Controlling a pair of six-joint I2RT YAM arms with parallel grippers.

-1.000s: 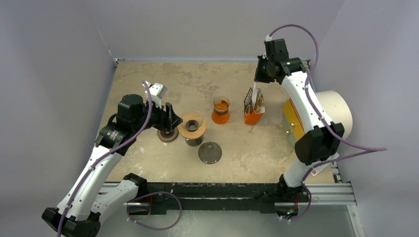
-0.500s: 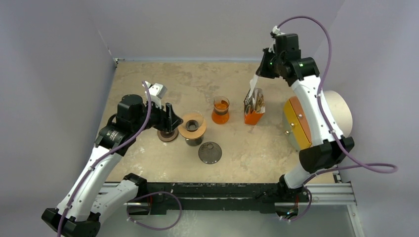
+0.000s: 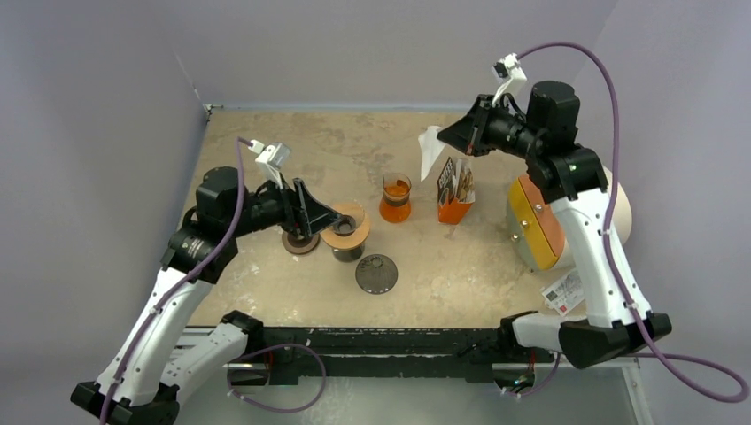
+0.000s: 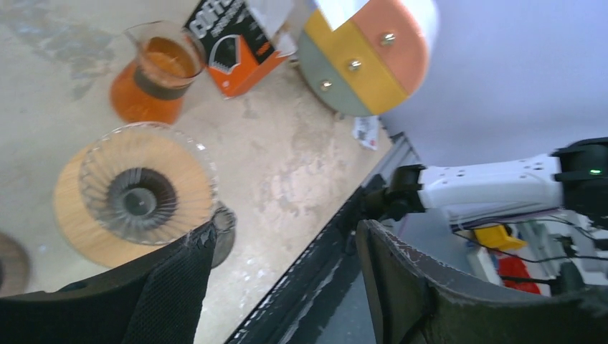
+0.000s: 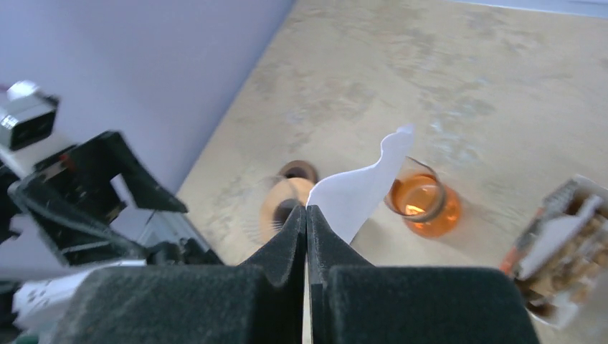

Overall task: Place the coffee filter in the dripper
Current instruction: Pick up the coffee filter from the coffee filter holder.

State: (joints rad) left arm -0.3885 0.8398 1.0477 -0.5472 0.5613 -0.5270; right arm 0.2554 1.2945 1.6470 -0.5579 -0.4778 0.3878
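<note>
The white paper coffee filter hangs in the air above and left of the orange filter box, and my right gripper is shut on its corner. The dripper, clear ribbed glass on a round wooden collar, stands empty in the middle of the table. My left gripper is open just left of the dripper, both fingers high above the table, with nothing between the fingers.
A glass server of orange liquid stands between the dripper and the filter box. A dark round lid lies in front of the dripper and a small brown disc to its left. A big drum with an orange, yellow and grey face sits at the right edge.
My right arm has pulled the filter up out of the box and swung it left, higher over the table. My left gripper has opened wider and tilted toward the dripper.
</note>
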